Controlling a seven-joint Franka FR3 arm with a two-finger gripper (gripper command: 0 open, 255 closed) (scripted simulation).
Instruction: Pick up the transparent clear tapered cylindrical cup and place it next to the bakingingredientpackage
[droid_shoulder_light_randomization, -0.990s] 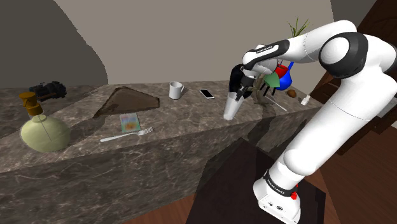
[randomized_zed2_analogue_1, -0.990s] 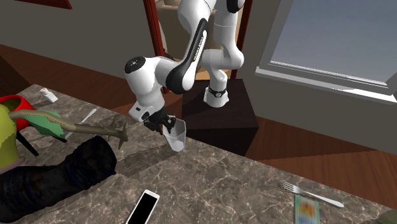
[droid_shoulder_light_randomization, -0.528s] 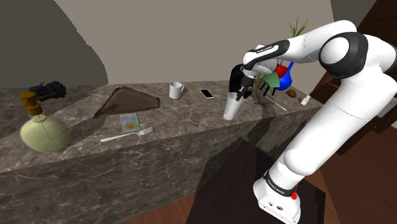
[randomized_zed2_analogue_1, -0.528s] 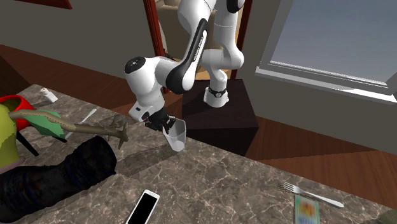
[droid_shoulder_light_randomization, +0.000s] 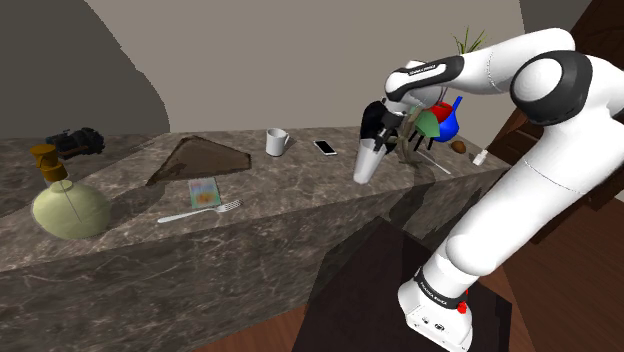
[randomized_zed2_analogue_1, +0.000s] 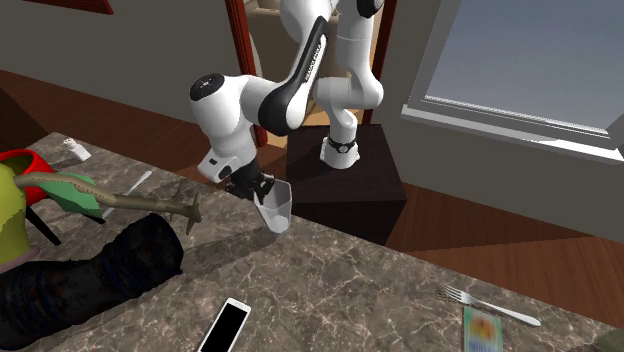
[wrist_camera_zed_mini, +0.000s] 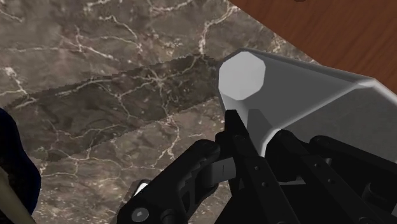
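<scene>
One bent arm (droid_shoulder_light_randomization: 520, 190) — claw (droid_shoulder_light_randomization: 372, 146) on cup (droid_shoulder_light_randomization: 364, 170)

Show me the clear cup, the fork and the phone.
clear cup (droid_shoulder_light_randomization: 365, 170), shoulder view, lower side wall.
fork (droid_shoulder_light_randomization: 190, 215), shoulder view, on the handle.
phone (randomized_zed2_analogue_1: 225, 325), second exterior view, middle of the screen.

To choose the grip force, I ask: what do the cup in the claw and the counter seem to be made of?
The cup: pale grey, smooth, faintly see-through walls; glass or clear plastic, I cannot tell which. The counter: dark brown with thin white veins, so probably polished marble or similar stone.
</scene>
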